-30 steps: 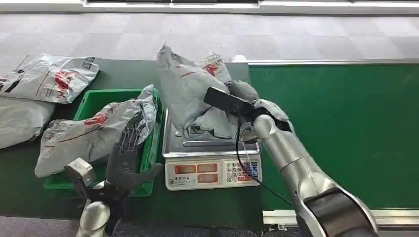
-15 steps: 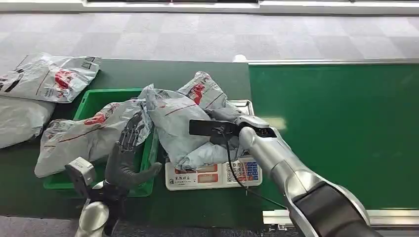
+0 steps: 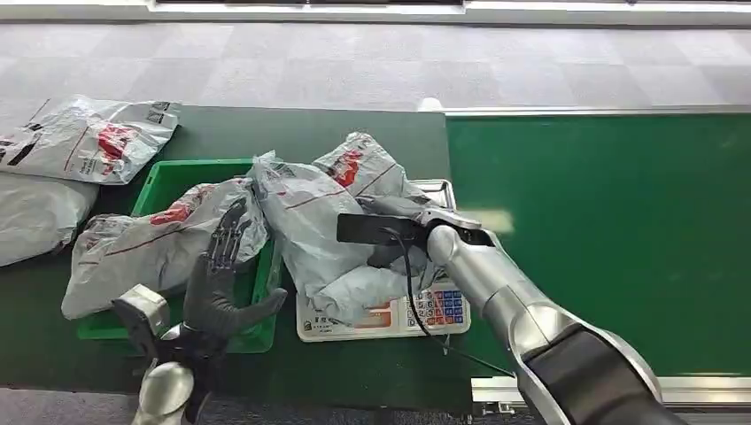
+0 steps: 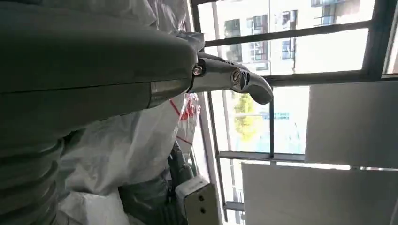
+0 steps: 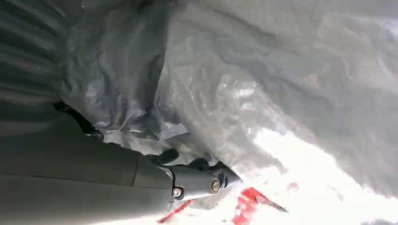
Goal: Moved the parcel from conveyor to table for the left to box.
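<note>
Right hand [image 3: 398, 241] grips grey parcel [image 3: 323, 221], which sags onto the scale [image 3: 390, 314] beside the green bin [image 3: 159, 186]. Left hand [image 3: 221, 283] hovers empty, fingers spread. Advice: release only once parcel lies fully supported, within left hand's reach.

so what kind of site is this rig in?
Looks like a parcel sorting or weighing station, probably a logistics test line: a green conveyor belt, a weighing scale with a grey parcel on it, and a green crate holding another bag.
</note>
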`<state>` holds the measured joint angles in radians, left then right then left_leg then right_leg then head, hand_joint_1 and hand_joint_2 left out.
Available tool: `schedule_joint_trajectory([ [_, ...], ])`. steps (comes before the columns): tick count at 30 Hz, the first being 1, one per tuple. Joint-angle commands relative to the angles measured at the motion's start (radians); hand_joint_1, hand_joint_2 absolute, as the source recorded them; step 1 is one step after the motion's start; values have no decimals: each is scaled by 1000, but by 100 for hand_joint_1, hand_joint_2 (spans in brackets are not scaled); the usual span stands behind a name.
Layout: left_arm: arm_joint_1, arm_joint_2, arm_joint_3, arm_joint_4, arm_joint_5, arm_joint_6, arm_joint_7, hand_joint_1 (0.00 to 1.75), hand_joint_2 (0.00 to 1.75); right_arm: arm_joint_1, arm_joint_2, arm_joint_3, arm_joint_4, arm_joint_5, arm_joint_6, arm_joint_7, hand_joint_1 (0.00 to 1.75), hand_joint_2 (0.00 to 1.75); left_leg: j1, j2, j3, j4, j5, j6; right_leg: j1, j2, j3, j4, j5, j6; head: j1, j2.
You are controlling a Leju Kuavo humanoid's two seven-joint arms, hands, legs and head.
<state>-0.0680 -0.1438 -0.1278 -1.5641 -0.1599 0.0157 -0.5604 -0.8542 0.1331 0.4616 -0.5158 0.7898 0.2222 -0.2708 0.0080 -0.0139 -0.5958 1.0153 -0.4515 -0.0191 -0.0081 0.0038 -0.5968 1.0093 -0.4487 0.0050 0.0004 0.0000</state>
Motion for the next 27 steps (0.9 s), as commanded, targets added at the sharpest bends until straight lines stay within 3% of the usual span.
schedule_joint_trajectory([
  [1,-131,-7,-41,-59,-99,108,63,0,175,76,-38,-179,-315,-122,-288,3,0,175,0,-3,-3,1,1,0,0,-5,-2,1,0,0,0,0],
  [6,-267,-8,-123,6,-88,241,90,0,175,215,-52,-300,-570,-202,-433,-17,0,175,0,-6,-2,1,2,1,0,-8,0,-1,0,0,0,0],
  [8,-313,-12,-143,21,-74,259,101,0,175,262,-59,-370,-590,-292,-534,-51,0,175,0,-6,-1,0,2,0,0,-7,0,-1,0,0,0,0],
  [13,-343,-17,-161,34,-81,270,128,0,175,279,-89,-372,-577,-331,-535,-86,0,175,0,-8,-1,0,2,1,0,-10,2,-2,0,1,0,0],
  [16,-334,-11,-163,30,-81,272,128,0,175,271,-84,-368,-572,-331,-537,-85,0,175,-1,0,0,0,1,1,-1,-2,0,-1,1,0,0,0],
  [18,-367,-6,-192,74,-139,284,188,0,175,308,-75,-430,-592,-402,-618,-88,0,175,-2,3,0,0,0,1,-2,0,-1,-1,2,1,0,0],
  [19,-405,-15,-214,129,-187,287,244,0,175,360,-82,-467,-635,-445,-675,-126,0,0,-1,4,-1,0,0,1,-1,1,-2,-1,2,1,0,0],
  [20,-447,-32,-230,192,-210,293,266,0,175,420,-100,-484,-686,-480,-694,-166,0,175,-1,-1,0,-1,1,1,-1,-3,0,-2,2,1,0,0],
  [21,-503,-45,-260,284,-264,302,316,0,175,497,-102,-525,-779,-531,-760,-242,0,175,0,-8,0,0,2,1,1,-10,2,-3,1,1,0,0],
  [22,-554,-49,-294,361,-318,282,365,0,175,547,-82,-570,-863,-603,-835,-326,0,175,0,-5,1,1,2,1,0,-8,-1,-2,1,1,0,0],
  [23,-618,-60,-337,460,-384,242,426,0,175,611,-75,-591,-955,-664,-909,-400,0,175,1,-14,0,-1,3,1,1,-17,3,-4,0,1,0,0],
  [27,-778,-127,-427,798,-431,-7,507,0,175,761,-4,-608,-1129,-649,-920,-427,0,175,-1,-17,-4,1,2,2,0,-19,2,-2,-1,2,0,0],
])
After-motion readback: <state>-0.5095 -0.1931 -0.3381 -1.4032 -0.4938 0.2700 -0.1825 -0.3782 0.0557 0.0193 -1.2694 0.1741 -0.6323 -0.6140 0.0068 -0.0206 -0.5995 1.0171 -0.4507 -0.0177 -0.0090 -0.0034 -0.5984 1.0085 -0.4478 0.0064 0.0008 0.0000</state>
